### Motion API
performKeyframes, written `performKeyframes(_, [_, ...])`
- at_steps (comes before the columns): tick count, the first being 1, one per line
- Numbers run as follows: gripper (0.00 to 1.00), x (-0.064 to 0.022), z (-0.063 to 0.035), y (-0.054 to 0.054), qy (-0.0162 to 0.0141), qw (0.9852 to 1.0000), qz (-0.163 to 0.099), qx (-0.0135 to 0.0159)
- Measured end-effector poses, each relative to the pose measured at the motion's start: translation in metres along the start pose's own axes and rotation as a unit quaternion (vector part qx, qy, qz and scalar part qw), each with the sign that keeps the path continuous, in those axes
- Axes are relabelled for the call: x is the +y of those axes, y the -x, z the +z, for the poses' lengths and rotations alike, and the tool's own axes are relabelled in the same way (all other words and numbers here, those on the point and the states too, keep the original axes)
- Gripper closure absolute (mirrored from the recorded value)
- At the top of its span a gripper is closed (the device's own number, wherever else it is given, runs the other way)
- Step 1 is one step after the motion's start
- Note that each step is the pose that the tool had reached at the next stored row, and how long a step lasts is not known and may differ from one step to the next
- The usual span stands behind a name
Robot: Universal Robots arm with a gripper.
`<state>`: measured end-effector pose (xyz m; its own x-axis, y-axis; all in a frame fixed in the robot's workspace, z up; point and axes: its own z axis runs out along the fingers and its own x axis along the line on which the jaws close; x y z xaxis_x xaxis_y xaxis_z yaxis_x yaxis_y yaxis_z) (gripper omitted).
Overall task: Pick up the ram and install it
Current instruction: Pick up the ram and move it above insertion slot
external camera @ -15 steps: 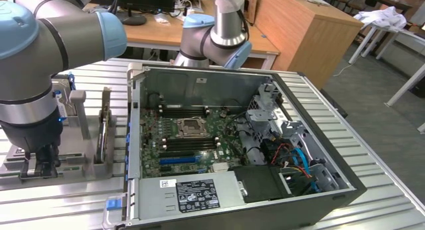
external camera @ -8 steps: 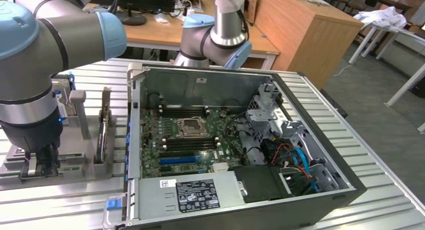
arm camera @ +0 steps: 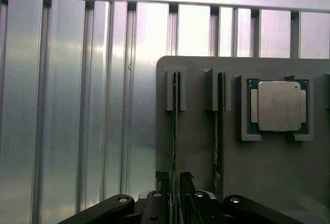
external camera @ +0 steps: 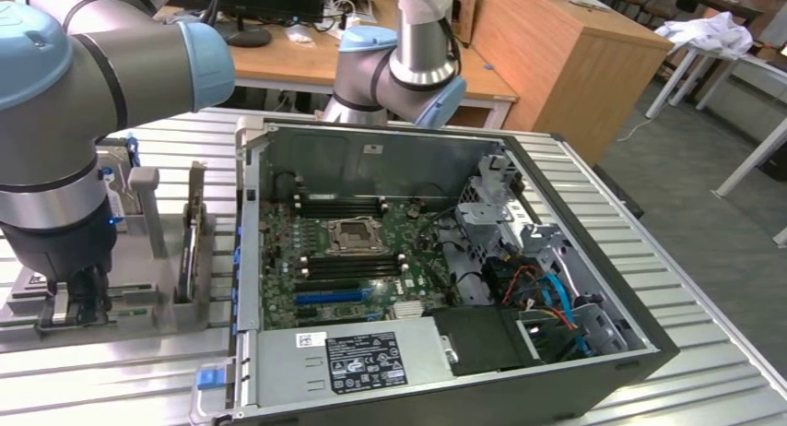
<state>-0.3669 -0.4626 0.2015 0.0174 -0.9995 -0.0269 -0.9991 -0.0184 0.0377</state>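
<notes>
Reaching down at the exterior view's left with the arm (external camera: 87, 94), grey tubes and pale blue joint caps, bending at the elbow and pointing the wrist straight down. Hanging the gripper (external camera: 76, 301) low over a grey holder (external camera: 154, 260) on the ribbed metal tabletop (external camera: 123, 375).

From the wrist view, holding the gripper (arm camera: 174, 180) part open around the ram (arm camera: 175, 126), keeping one black finger (arm camera: 162, 180) beside each face with a gap showing. Straddling the ram while it is standing on edge, seated in its slot in the holder (arm camera: 268, 177). Leaving a second stick (arm camera: 219, 126) standing in the next slot, just beside the first and apart from the fingers. Passing over a processor chip (arm camera: 279, 106) lying flat in a square recess further along, silver lid up, any marks on it too faint for reading.

Moving rightward in the exterior view: facing an open computer case (external camera: 640, 348), with its motherboard (external camera: 326, 269) turned up, a processor socket (external camera: 357, 232) at the middle and black memory slots (external camera: 345, 205) running alongside. Showing a black label (external camera: 367, 361) with white print and a small white sticker (external camera: 310, 338) on the power supply at the near edge, both too small for reading. Trailing orange and blue cables (external camera: 554, 301) inside the case's right part. Backing onto a wooden desk (external camera: 554, 57) further right.
</notes>
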Motion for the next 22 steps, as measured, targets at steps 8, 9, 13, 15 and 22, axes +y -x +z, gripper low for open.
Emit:
performKeyframes(8, [0.86, 0.0000, 0.0000, 0.0000, 0.0000, 1.0000, 0.000, 0.0000])
performKeyframes(9, [0.86, 0.0000, 0.0000, 0.0000, 0.0000, 1.0000, 0.000, 0.0000])
performKeyframes(13, [0.89, 0.0000, 0.0000, 0.0001, 0.0000, 1.0000, 0.000, 0.0000])
performKeyframes(15, [0.89, 0.0000, 0.0000, 0.0001, 0.0000, 1.0000, 0.000, 0.0000])
performKeyframes(22, [0.89, 0.0001, -0.0032, 0.0001, 0.0000, 1.0000, 0.000, 0.0000])
